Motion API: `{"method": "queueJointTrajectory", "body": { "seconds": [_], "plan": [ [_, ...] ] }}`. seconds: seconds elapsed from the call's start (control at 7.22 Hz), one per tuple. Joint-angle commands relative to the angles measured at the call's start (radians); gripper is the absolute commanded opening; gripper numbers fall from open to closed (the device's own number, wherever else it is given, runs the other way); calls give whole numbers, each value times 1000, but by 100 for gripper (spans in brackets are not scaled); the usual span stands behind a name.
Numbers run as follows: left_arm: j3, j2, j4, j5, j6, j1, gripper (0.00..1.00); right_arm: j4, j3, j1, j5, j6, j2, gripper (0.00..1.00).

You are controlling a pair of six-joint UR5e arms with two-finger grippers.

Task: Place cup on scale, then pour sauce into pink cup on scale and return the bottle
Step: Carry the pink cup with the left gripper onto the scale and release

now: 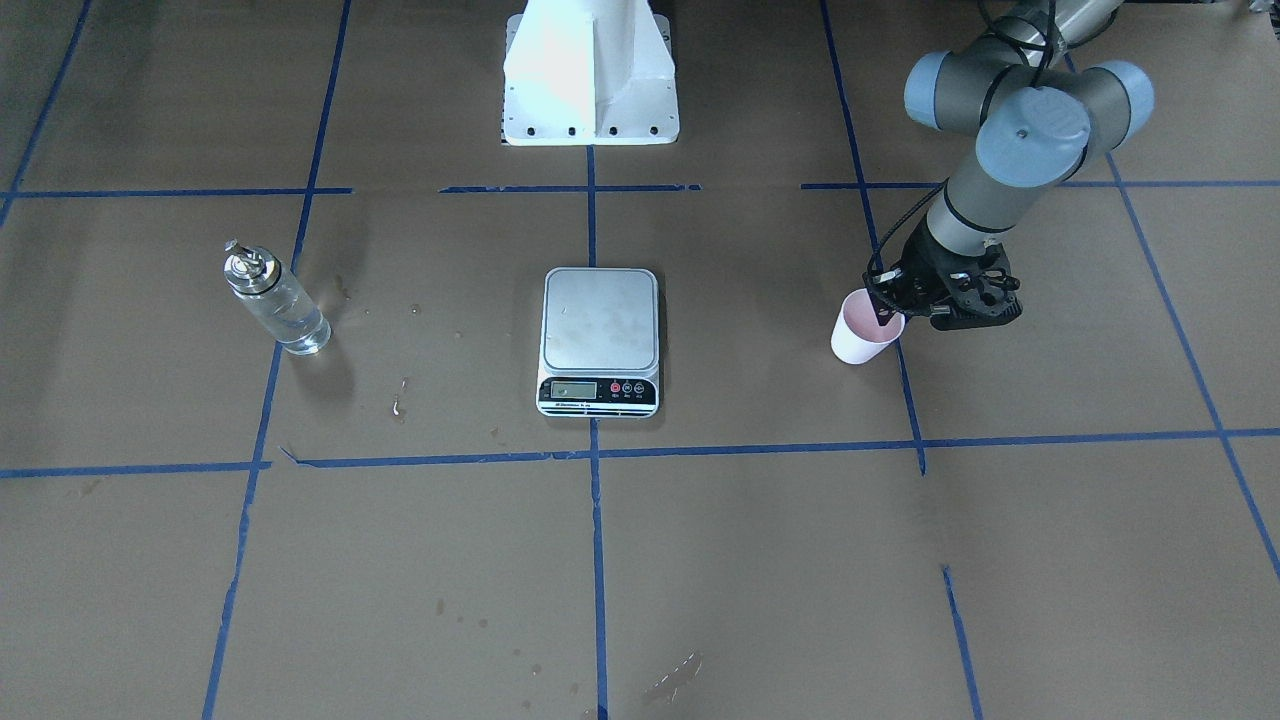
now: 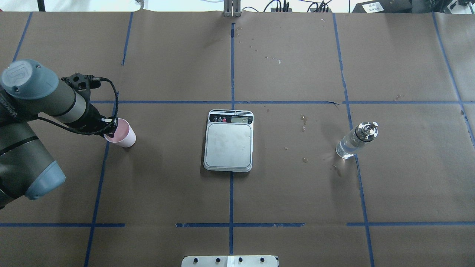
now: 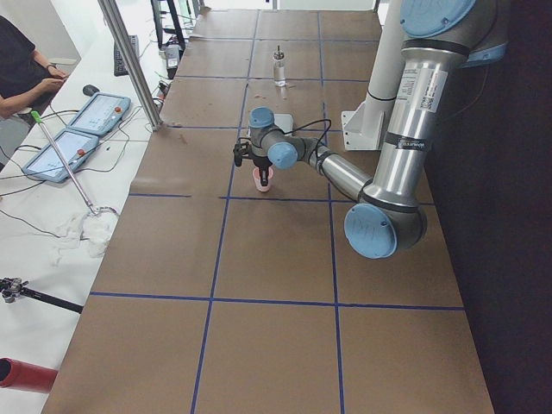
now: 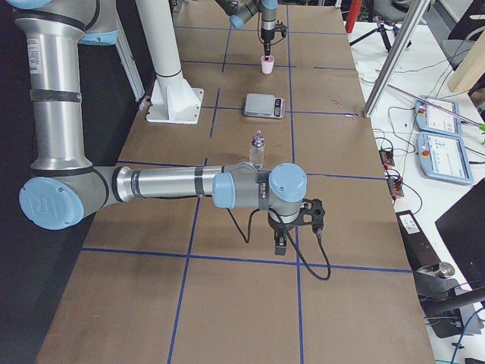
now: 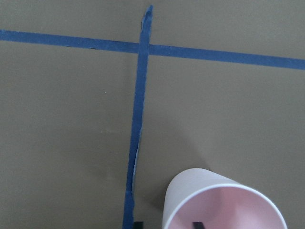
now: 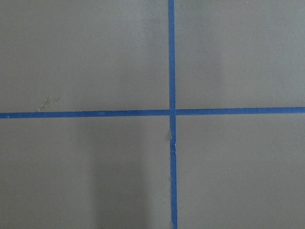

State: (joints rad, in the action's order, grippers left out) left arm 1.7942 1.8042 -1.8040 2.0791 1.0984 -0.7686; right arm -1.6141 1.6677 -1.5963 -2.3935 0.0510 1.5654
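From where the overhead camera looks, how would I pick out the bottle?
Find the steel scale mid-table. To its right, beside a blue tape line, the bottle stands alone. It is clear glass with a shiny metal spout, unlike the pink paper cup far left.

Brown table [image 2: 289,193], blue tape grid [image 2: 231,193], scale [image 2: 228,144] at centre, bottle [image 2: 356,141] upright on robot's right, cup [image 2: 124,135] on left.

The table [image 2: 167,185] was brown, crossed by blue tape lines [image 2: 231,196]. A white bench [image 3: 34,250] beside it held what looked like two blue tablets [image 3: 97,112], near a metal pole [image 3: 129,60].
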Motion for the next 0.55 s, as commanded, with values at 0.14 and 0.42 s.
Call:
{"method": "queueJointTrajectory", "body": {
  "seconds": [0.14,0.42],
  "plan": [
    [132,-3,46,13,52,-12,0,-6,9,-1,4,1,-5,100],
    [209,115,292,13,58,-14,0,-3,44,-1,16,0,10,100]
  ]
}}
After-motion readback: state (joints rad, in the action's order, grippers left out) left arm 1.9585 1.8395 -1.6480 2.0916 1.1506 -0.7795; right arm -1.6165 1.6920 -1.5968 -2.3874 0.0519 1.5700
